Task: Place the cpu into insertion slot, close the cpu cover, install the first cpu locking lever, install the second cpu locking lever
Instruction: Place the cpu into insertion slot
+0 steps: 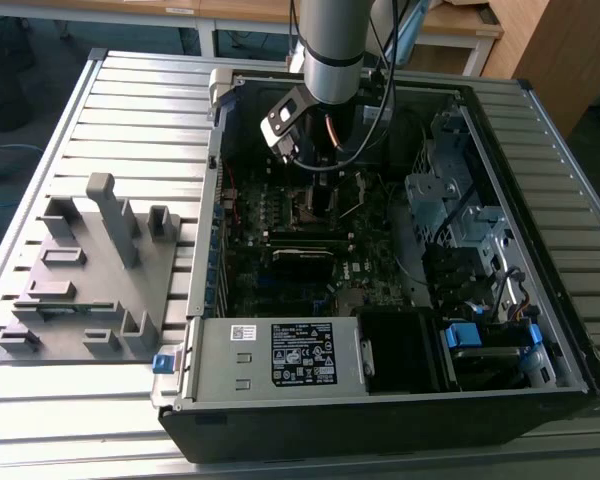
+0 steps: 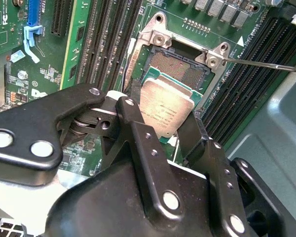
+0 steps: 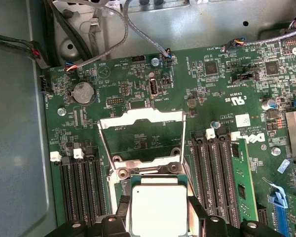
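Exterior view: the arm (image 1: 332, 45) reaches down into the open computer case (image 1: 380, 420), over the far part of the motherboard (image 1: 375, 288). In the second wrist view the gripper (image 2: 165, 114) pinches the cpu (image 2: 166, 104) by two opposite edges between its black fingers (image 2: 138, 136). The chip hangs tilted over the insertion slot (image 2: 180, 69), whose pin field is partly uncovered. A thin locking lever (image 2: 266, 64) juts out beside it. In the first wrist view the cpu cover (image 3: 140, 115) stands open.
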